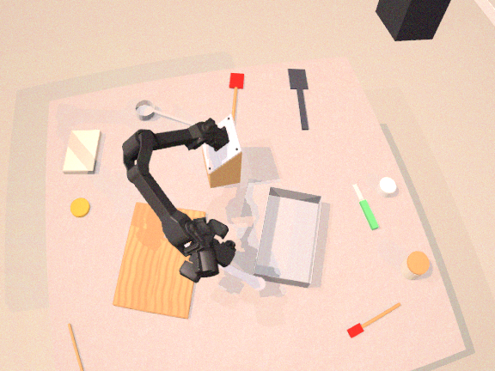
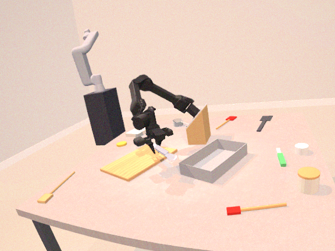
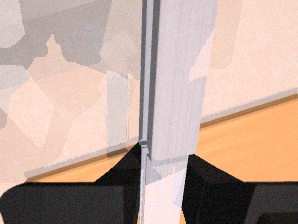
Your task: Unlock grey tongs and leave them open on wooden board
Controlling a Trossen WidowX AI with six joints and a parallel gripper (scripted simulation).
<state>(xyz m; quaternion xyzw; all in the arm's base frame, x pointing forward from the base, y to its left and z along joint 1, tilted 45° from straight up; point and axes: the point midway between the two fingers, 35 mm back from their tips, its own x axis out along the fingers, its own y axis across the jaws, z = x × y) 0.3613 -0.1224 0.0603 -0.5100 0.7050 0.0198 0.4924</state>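
Observation:
The grey tongs (image 1: 245, 276) (image 2: 166, 152) (image 3: 177, 75) are held in the air. Their two arms lie close together with a narrow gap. Their tip end points away from the wooden board (image 1: 146, 275) (image 2: 128, 168) (image 3: 265, 145) and slopes downward in the exterior view. My gripper (image 2: 156, 147) (image 3: 166, 152) is shut on the tongs, above the board's edge nearest the tin. The roasting tin (image 1: 293, 195) (image 2: 198, 172) stands on the table, with no tongs across it. The hinge end is hidden by the gripper; whether the lock is on cannot be seen.
A wooden block (image 1: 225, 173) (image 2: 199, 133) with a slanted white face stands beyond the board and tin, beside the arm's base. A yellow disc (image 1: 80, 207) (image 2: 121, 143) and a pale slab (image 1: 82, 151) lie past the board. A green-handled knife (image 1: 369, 214) (image 2: 281, 160) lies past the tin.

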